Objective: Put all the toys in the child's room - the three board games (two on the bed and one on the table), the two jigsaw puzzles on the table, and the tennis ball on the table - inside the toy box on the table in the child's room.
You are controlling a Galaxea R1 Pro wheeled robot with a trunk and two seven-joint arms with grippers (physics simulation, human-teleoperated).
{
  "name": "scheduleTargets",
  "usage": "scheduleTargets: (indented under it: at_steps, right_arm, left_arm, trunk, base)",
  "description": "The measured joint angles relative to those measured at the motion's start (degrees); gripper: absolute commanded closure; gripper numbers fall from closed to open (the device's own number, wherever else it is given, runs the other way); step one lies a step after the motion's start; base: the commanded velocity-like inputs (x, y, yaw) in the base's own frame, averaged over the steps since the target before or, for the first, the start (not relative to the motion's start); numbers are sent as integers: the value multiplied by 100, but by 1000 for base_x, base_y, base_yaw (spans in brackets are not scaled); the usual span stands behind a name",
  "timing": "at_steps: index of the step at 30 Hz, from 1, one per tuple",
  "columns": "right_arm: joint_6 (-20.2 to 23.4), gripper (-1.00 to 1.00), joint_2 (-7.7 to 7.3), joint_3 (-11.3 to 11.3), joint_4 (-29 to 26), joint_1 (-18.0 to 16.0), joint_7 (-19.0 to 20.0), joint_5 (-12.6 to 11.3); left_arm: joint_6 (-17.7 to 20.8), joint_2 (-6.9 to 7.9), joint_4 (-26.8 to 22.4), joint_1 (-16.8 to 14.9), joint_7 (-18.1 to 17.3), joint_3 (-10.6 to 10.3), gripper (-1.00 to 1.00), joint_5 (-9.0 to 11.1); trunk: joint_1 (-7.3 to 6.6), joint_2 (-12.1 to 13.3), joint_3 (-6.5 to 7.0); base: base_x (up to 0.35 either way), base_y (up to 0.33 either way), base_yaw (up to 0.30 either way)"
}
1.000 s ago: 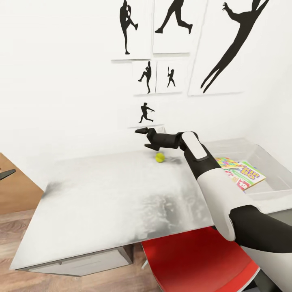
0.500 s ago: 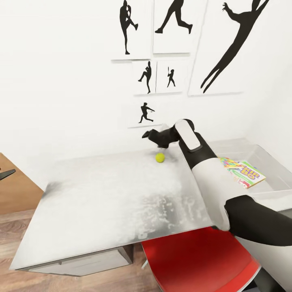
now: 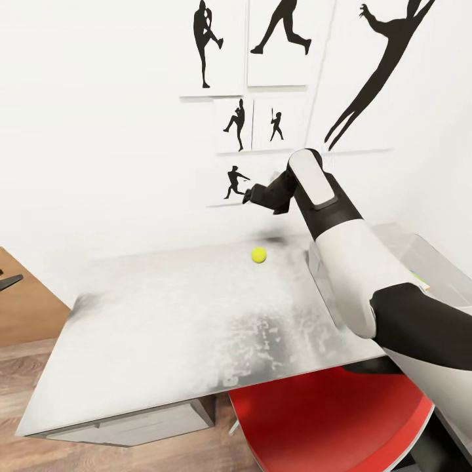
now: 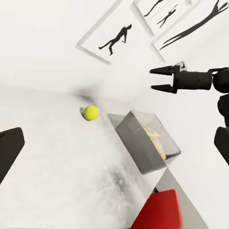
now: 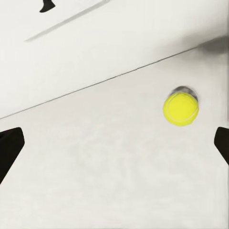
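Near the counter's (image 3: 164, 328) back edge the tennis ball (image 3: 259, 255) sits unclaimed, right gripper (image 3: 250, 196) hovering above with jaws spread and empty, toy box (image 4: 138, 143) already holding colourful toys.

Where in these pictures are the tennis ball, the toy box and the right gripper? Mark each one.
tennis ball (image 3: 259, 255): head view, middle of the ball.
toy box (image 4: 138, 150): left wrist view, its near grey side wall.
right gripper (image 4: 156, 79): left wrist view, midway between its two fingertips.
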Motion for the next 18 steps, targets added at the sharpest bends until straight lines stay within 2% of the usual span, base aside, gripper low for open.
scheduleTargets:
  at_steps: [3, 9, 14, 18]
  right_arm:
    - [28, -100, 0, 4, -30, -5, 9, -11]
    - [-8, -100, 0, 10, -64, 13, -24, 10]
    - [12, -100, 0, 14, -66, 19, -33, 16]
    - [32, -100, 0, 33, -67, 20, -25, 14]
  left_arm:
    - [-6, -4, 1, 0, 312, -3, -100, -10]
    - [-25, -7, 1, -1, 1307, -2, -100, -28]
    - [-20, -3, -1, -5, 1706, 2, -100, -32]
    - [-21, -5, -7, -7, 2251, -6, -100, -25]
  trunk:
    - [0, 0, 0]
    - [0, 0, 0]
    - [0, 0, 0]
    - [0, 0, 0]
  base:
    - [0, 0, 0]
    - [0, 0, 0]
    - [0, 0, 0]
    - [0, 0, 0]
